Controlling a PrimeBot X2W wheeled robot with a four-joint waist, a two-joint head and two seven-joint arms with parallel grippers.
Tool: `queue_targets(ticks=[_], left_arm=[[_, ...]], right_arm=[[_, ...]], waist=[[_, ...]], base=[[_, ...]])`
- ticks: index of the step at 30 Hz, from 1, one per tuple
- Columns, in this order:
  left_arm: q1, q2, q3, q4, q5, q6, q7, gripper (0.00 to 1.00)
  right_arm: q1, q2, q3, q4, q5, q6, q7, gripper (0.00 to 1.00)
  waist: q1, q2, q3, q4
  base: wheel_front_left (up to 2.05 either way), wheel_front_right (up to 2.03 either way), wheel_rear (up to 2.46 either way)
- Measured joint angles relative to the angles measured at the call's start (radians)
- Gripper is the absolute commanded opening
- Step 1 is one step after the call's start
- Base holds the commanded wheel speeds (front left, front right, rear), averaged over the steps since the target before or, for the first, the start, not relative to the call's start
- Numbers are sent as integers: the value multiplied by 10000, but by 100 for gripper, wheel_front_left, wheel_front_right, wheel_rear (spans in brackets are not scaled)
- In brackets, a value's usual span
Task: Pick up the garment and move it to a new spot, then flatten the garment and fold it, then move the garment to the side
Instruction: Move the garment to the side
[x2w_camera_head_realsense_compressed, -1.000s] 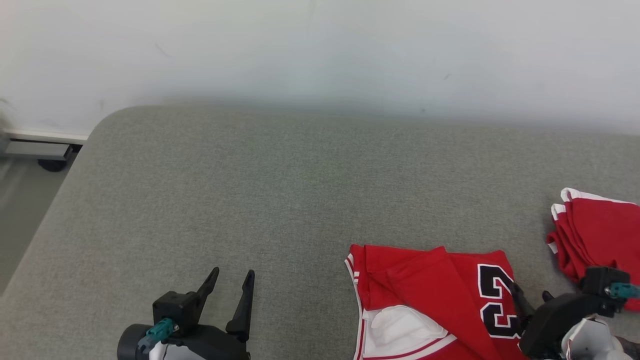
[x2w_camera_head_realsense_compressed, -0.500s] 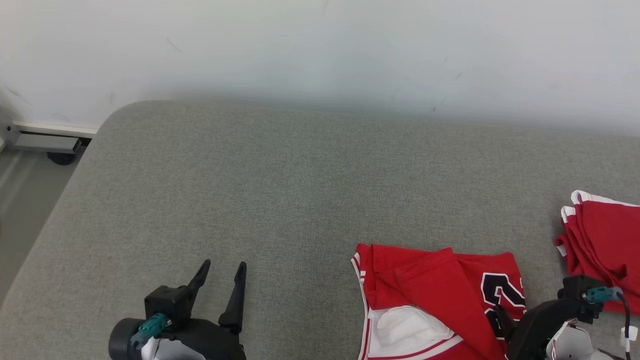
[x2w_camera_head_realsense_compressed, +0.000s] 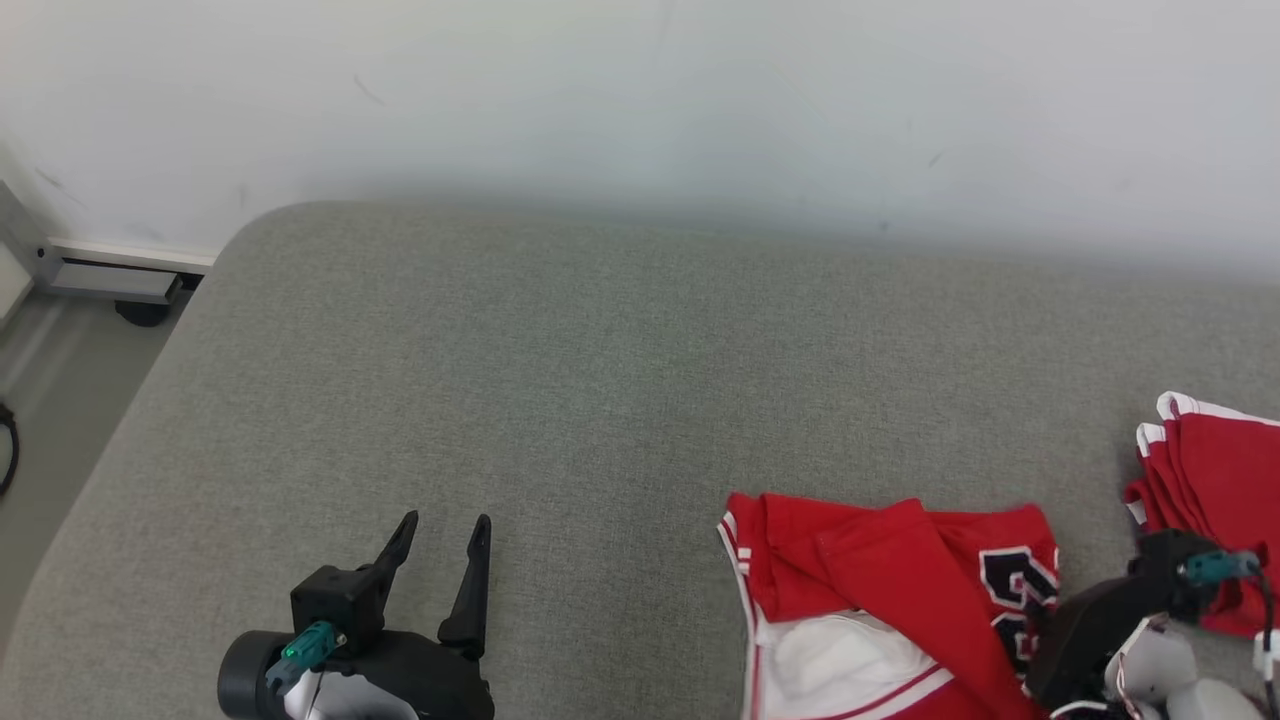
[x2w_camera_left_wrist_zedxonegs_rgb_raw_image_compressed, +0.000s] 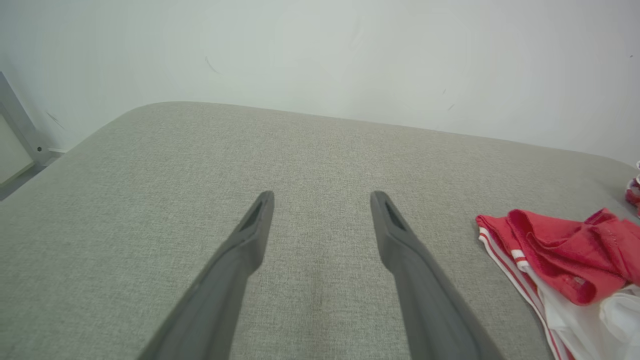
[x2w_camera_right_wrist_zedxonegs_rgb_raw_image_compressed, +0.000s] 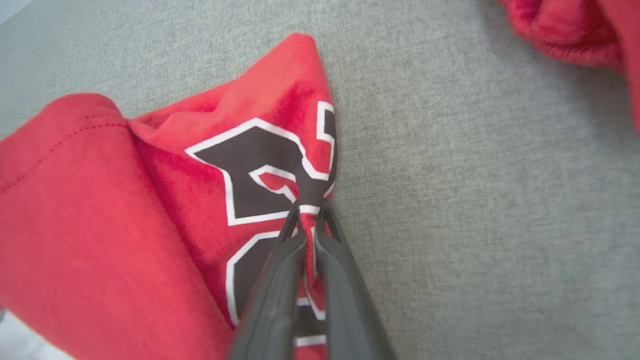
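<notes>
- Garment (x2w_camera_head_realsense_compressed: 880, 570): a red jersey lying crumpled on the grey fabric surface (x2w_camera_head_realsense_compressed: 600, 380), at the surface's near edge and towards its right end.
- Its cloth is folded over itself, with a white inner lining (x2w_camera_head_realsense_compressed: 840, 660) showing at the part nearest the surface's front edge, and red-and-white striped trim along the side that faces the surface's middle.
- A black number outlined in white (x2w_camera_right_wrist_zedxonegs_rgb_raw_image_compressed: 260, 165) sits on the end of the garment towards the surface's right end.
- Right claw (x2w_camera_right_wrist_zedxonegs_rgb_raw_image_compressed: 310, 210): its two dark fingers are pressed together, and they pinch a small bunch of the garment's cloth right at the black number, on the garment's edge.
- Left claw (x2w_camera_head_realsense_compressed: 443, 522): its fingers are spread wide with nothing between them, over the surface's near left part, well apart from the garment. Whether the fingers touch the fabric I cannot tell.
- Another red cloth with white trim (x2w_camera_head_realsense_compressed: 1210, 480) lies folded at the surface's right end, near the garment but not touching it.
- A pale wall (x2w_camera_head_realsense_compressed: 640, 100) rises behind the surface's far edge.
- Grey floor (x2w_camera_head_realsense_compressed: 40, 400) shows past the surface's left end.
</notes>
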Motion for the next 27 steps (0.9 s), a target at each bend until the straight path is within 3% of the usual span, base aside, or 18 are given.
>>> queue_targets(ticks=[6, 14, 27], left_arm=[[10, -79, 12, 165, -12, 2, -73, 100], [159, -207, -31, 316, -38, 4, -90, 100], [550, -207, 63, 366, -301, 12, -161, 100]], right_arm=[[-409, -658, 205, -798, -773, 0, -339, 0], [-516, -1068, 598, -1939, -1419, -2, -336, 0], [-672, -1317, 316, -3227, -1641, -2, -44, 0]], waist=[[0, 0, -197, 61], [0, 0, -543, 110], [0, 0, -836, 219]], base=[[0, 0, 0], [0, 0, 0], [0, 0, 0]])
